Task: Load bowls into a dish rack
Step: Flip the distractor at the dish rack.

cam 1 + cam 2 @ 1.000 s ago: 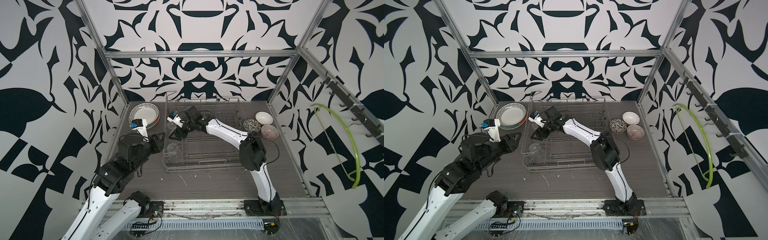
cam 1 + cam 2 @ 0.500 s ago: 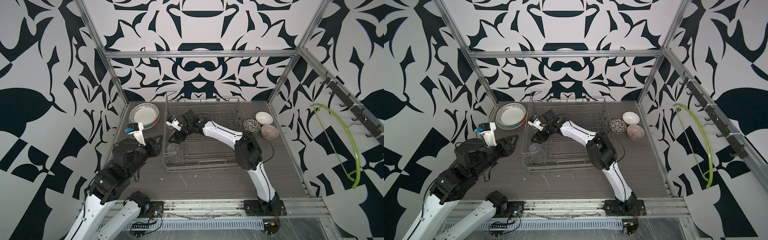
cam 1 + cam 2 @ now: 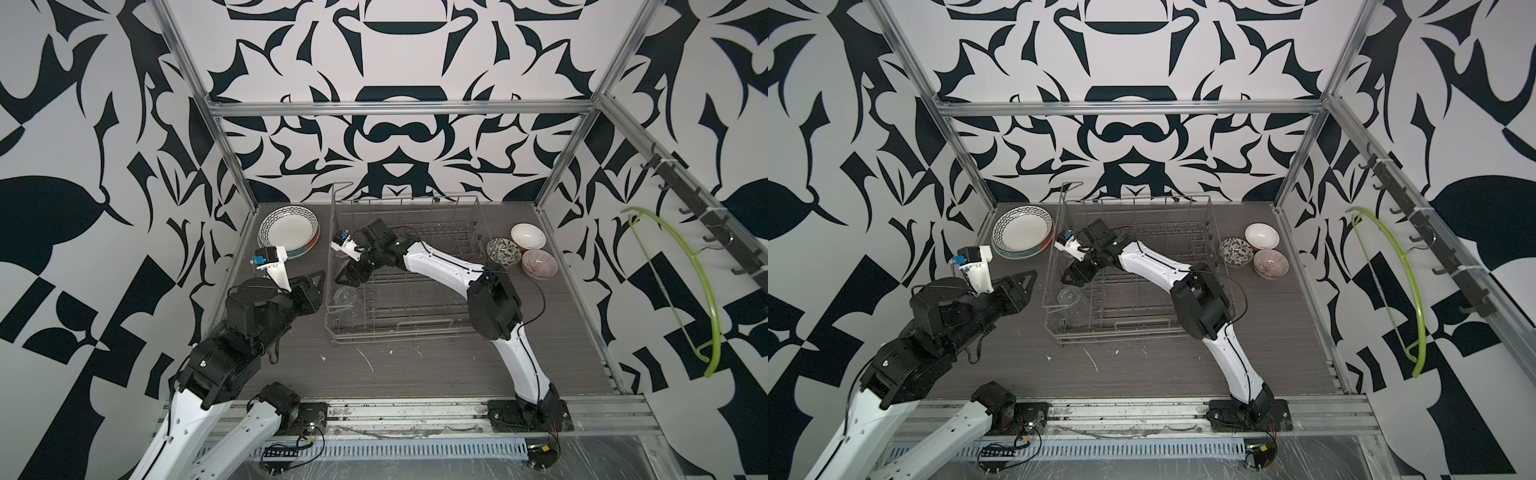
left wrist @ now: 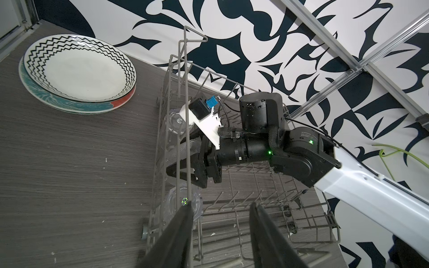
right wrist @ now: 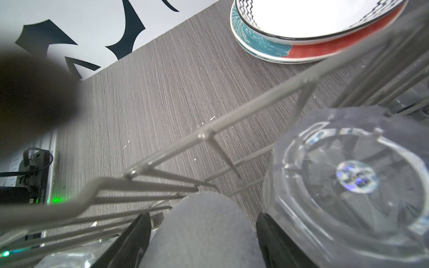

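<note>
Three bowls stand on the table to the right of the dish rack (image 3: pixel 399 332), seen in both top views: an orange one with a white inside (image 3: pixel 528 235), a black-and-white floral one (image 3: pixel 503 251) and a pinkish striped one (image 3: pixel 539 262). My right gripper (image 3: pixel 347 276) reaches down inside the rack's left end. In the right wrist view that gripper (image 5: pixel 203 215) holds a clear drinking glass (image 5: pixel 202 232) that fills the gap between its fingers. My left gripper (image 3: pixel 313 282) hovers just outside the rack's left side, open and holding nothing (image 4: pixel 220 205).
A second clear glass (image 3: pixel 345 297) stands upside down in the rack's front left corner, right beside the held one (image 5: pixel 348 181). Stacked plates (image 3: pixel 289 227) lie at the back left. A green hanger (image 3: pixel 685 291) hangs on the right wall.
My left arm has drawn back a little from the rack toward the front left. The right gripper has sunk slightly lower in the rack's left end with the glass.
</note>
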